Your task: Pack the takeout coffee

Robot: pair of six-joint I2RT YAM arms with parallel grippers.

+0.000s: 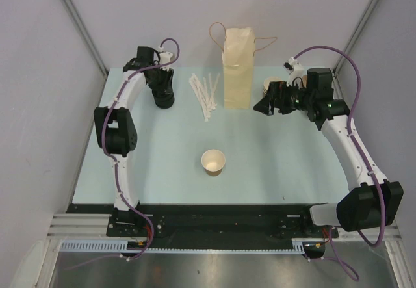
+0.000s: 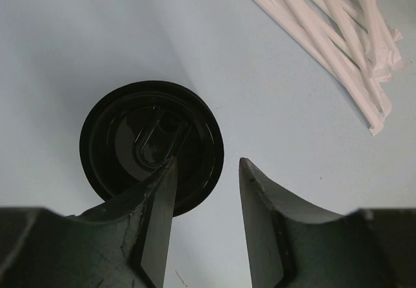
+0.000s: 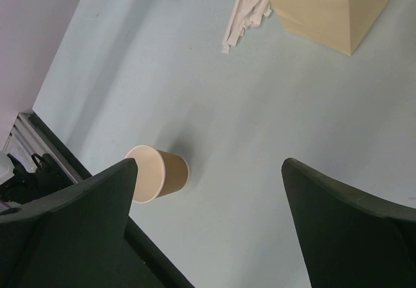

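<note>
The coffee cup stands upright and lidless, low in the middle of the overhead view, alone on the pale blue counter and well apart from both arms. At upper left, the left jaws hang half spread over the stack of black lids, with the top lid's rim between them, pinching nothing that I can make out. The right jaws, just right of the tall paper bag, are spread wide and empty. Wrapped straws lie between the lids and the bag.
</note>
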